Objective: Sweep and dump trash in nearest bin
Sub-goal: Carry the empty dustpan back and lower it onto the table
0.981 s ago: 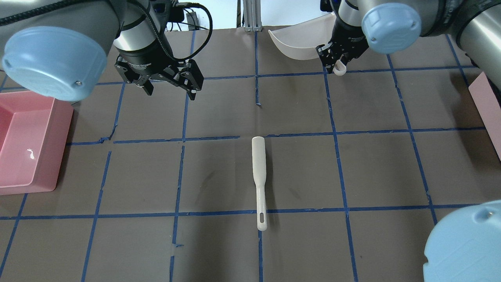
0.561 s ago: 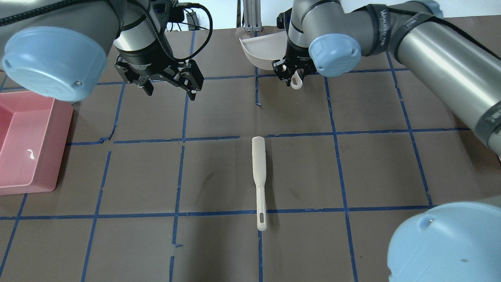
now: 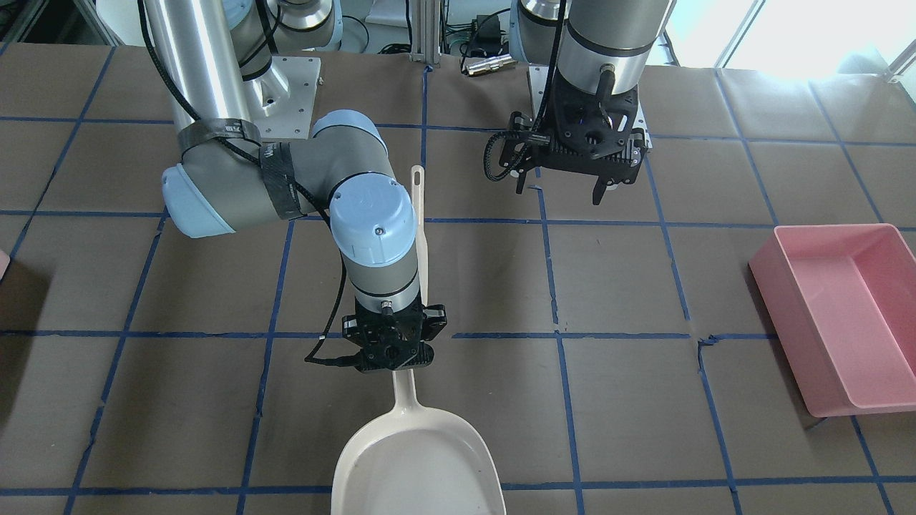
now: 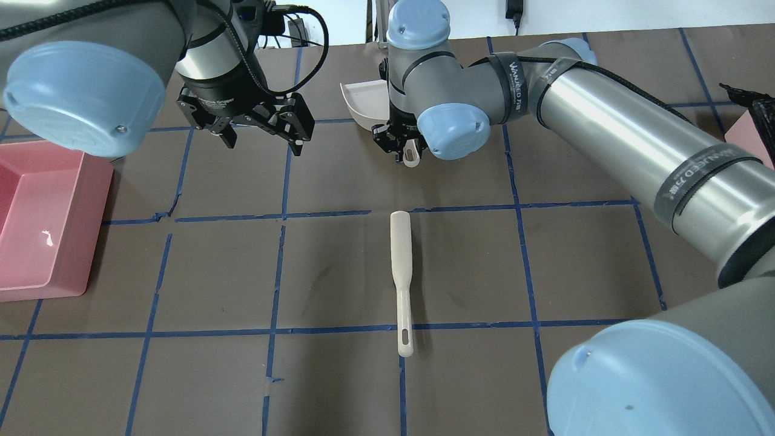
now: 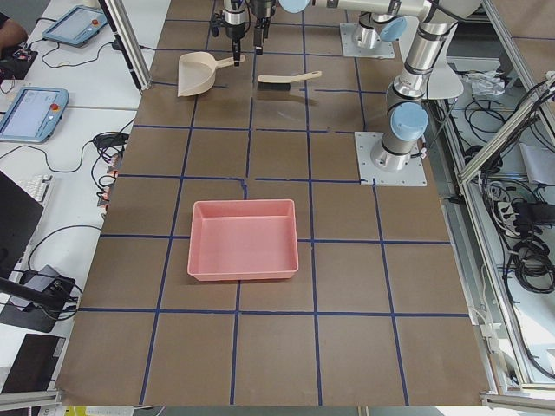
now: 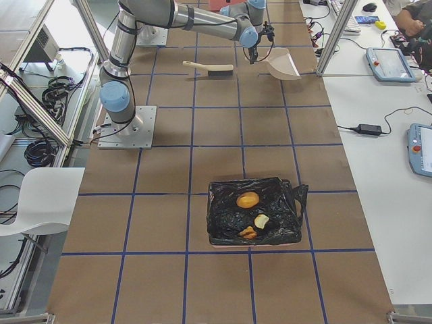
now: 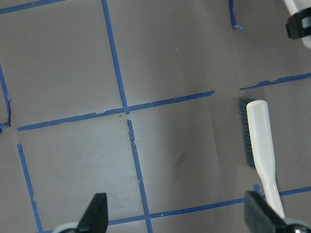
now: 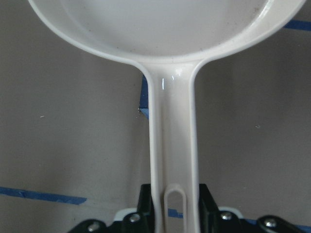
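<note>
- The right gripper [image 3: 396,361] has its two fingers closed on the end of the handle of a cream dustpan [image 3: 418,458]. In the wrist view the fingers [image 8: 146,206] press on both sides of the handle, by its hanging slot.
- The dustpan's scoop points away from the robot, out toward the far edge of the table [image 3: 715,214]. Whether it touches the table cannot be told.
- The left gripper [image 4: 264,145] is spread wide with nothing between its fingers, and hangs above the bare table, left of the dustpan.
- A white brush [image 4: 401,260] lies flat mid-table, nearer the robot than the dustpan, with its handle toward the robot and its bristles on its left side. It is apart from both grippers.
- The trash [image 6: 248,200], a yellow-orange lump, a small pale piece and a small orange-brown one, lies on a black bag inside the bin [image 4: 748,142] at the table's right end, well apart from both arms.
- A large pink tub [image 3: 837,315] sits at the table's left end.
</note>
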### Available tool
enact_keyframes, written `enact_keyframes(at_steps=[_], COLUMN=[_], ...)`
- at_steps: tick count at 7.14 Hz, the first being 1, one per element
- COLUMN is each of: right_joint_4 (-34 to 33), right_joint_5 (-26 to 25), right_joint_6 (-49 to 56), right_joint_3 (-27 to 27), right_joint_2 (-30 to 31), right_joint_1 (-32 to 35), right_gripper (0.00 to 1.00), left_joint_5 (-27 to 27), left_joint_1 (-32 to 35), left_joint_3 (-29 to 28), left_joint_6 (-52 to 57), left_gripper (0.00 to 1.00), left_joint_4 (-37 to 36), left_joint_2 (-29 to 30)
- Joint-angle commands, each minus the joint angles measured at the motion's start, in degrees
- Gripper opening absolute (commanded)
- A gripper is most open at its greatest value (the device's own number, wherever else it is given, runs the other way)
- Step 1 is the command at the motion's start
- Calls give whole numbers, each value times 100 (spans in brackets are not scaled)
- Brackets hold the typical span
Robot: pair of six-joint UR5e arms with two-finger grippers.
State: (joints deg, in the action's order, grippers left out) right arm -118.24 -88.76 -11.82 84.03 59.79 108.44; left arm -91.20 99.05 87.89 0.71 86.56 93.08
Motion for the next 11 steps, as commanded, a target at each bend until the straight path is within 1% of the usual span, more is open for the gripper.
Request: enact_keyframes(at_steps=[1,3,4,6,10,11], right_joint_4=[-199,-191,-130,-130,-182,-191], right_joint_5=[34,43,43,43,43,43], right_joint_6=[-100,-101,-127,-136,-400,-400], right_joint_3=[140,148,149,210,236,236], right_joint_2=[-20,-20,-12,-20,-90,-91], right_joint_1=[80,80,98,151,274,274], right_gripper=[0,2,5,7,9,19], left_joint_5=[6,15,15,-3,6,-11], left_joint_1=[0,0,0,9,0,0], left_joint_3=[0,0,0,0,0,0], left_joint_6=[-1,-1,-10,-19,-19,-19], left_gripper=[100,100,100,100,100,100], left_joint_4=[1,1,10,36,36,45], left_joint_2=[0,0,0,-9,-9,-18])
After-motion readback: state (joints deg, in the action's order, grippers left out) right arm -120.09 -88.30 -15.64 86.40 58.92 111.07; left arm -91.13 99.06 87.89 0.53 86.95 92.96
